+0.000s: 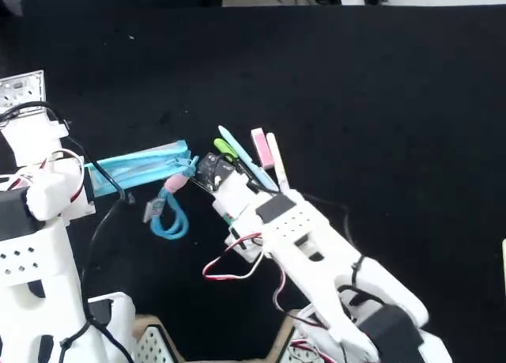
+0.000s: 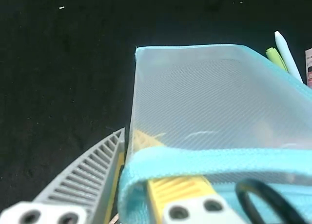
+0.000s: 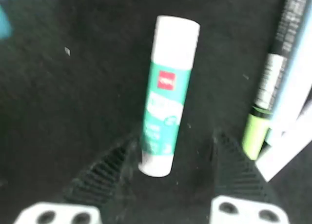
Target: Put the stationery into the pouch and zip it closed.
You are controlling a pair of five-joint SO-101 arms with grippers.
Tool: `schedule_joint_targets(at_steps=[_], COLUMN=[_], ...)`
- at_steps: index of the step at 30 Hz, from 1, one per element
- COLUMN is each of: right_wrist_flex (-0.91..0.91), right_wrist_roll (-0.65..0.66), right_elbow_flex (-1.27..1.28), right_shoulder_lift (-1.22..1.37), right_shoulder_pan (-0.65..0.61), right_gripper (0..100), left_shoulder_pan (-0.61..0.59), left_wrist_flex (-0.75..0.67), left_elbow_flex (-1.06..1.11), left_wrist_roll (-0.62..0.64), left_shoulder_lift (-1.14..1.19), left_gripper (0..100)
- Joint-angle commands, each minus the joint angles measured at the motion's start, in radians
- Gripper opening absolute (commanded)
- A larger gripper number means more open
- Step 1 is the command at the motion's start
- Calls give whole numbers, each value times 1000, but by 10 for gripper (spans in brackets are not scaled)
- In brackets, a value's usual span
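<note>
Teal mesh pouch (image 2: 209, 92) was pinched in left gripper (image 2: 129, 140); right gripper (image 3: 175, 145) jaws stood spread astride the glue stick (image 3: 168, 87).

There's the pouch (image 1: 138, 169), turquoise see-through mesh with a solid turquoise edge, lying across the black table (image 1: 356, 78). From here I can't tell whether its zip is open or closed. One end points toward the middle of the table, with a pink pull tab (image 1: 174, 183) and a blue loop (image 1: 170, 221) trailing off it. Just past that end sits a little fan of stationery: a green highlighter (image 1: 225, 148), a pale blue pen (image 1: 239, 156), a pink piece (image 1: 258, 147) and a whitish pen (image 1: 276, 159), side by side and angled toward the far edge. And there's the glue stick (image 3: 168, 94), white with a teal label, lying flat near the highlighter, not touching it.
</note>
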Motion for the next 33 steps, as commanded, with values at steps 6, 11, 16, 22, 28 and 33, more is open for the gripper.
schedule_joint_targets(at_steps=[6,11,16,22,28,33], right_wrist_flex=[-8,92,281,330,304,302], right_wrist_roll=[15,32,147,279,285,250], right_elbow_flex=[-15,-18,-18,-16,-33,-165], right_shoulder_lift=[116,-39,-371,-507,-312,16], right_shoulder_pan=[26,199,479,830,925,933], right_gripper=[3,10,11,12,12,12], left_shoulder_pan=[-1,-1,-1,-1,-1,-1], left_wrist_flex=[-5,-5,-8,-8,-8,-8], left_elbow_flex=[-16,-16,-13,-16,-18,-18], left_wrist_roll=[2,2,2,2,2,2], left_shoulder_lift=[6,6,6,6,6,6], left_gripper=[30,30,30,30,30,30])
